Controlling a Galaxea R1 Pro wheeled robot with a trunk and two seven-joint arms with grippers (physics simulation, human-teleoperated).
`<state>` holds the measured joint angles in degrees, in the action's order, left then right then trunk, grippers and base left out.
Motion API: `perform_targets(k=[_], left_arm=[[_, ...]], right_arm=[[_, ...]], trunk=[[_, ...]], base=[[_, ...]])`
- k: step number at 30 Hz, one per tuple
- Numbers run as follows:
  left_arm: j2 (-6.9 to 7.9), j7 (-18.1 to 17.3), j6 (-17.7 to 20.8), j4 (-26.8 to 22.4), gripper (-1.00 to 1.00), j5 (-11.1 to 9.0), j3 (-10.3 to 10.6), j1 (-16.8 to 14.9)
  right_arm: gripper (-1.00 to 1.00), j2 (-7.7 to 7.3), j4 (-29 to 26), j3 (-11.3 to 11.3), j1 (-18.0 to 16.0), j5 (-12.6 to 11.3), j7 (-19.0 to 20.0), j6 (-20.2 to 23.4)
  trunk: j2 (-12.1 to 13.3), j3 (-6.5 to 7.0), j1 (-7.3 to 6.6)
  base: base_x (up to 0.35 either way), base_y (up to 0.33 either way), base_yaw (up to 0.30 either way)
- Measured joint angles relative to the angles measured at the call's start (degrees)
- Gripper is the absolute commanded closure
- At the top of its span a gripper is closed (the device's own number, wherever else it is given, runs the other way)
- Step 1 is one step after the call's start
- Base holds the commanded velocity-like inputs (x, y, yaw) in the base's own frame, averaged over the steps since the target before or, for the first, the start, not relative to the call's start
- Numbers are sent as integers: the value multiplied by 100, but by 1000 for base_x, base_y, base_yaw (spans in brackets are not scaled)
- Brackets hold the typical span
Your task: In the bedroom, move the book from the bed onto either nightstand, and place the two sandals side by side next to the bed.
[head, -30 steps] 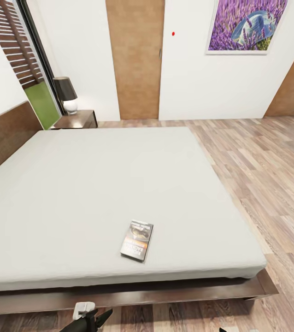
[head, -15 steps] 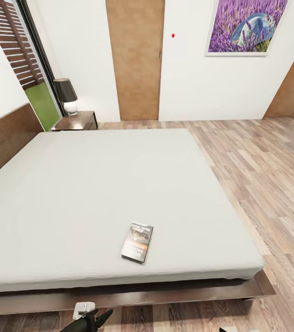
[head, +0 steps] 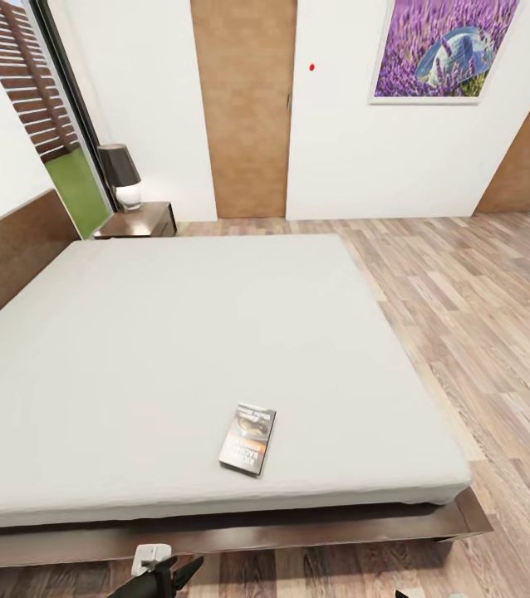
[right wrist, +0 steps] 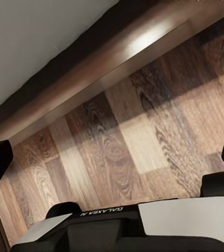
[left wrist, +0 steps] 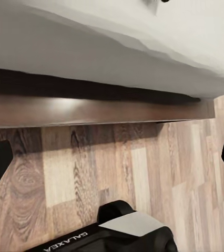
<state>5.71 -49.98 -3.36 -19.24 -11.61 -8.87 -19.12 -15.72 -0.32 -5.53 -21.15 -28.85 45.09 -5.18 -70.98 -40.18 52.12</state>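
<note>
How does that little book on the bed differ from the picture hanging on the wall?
The book lies flat on the bed's pale mattress; the picture hangs upright on the white wall. The book looks small, grey and orange with lettering; the picture looks larger, mostly purple. Both are rectangular.

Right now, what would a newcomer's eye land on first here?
The big pale-grey bed dominates, with the small book lying flat near its front edge. Beyond it, a lavender painting hangs on the far wall, and a dark-shaded lamp stands on the nightstand at the far corner.
</note>
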Motion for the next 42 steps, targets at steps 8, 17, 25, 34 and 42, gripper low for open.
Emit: perform_targets(k=[8,17,25,34,42], left_arm=[[24,-37,243,-534,-100,-15,-17,-8],[-11,-66,2827,-3485,-100,-13,95,-12],[-98,-57,4443,-5143,-100,-87,218,-86],[-538,766,5083,-5193,-100,-174,219,-1395],[-792,2472,5094,-4600,-100,-326,105,-2278]], right_arm=[[-100,8,2,0,0,0,-8,-8],[-100,9,-1,0,0,0,-16,-9],[-100,9,-1,0,0,0,-17,-9],[-100,16,1,4,0,1,-18,-15],[-100,17,-2,5,0,1,-18,-18]], trunk=[[42,19,-23],[42,19,-23],[121,54,-66],[243,109,-132],[243,109,-133]], base=[[0,0,0],[0,0,0],[0,0,0],[0,0,0],[0,0,0]])
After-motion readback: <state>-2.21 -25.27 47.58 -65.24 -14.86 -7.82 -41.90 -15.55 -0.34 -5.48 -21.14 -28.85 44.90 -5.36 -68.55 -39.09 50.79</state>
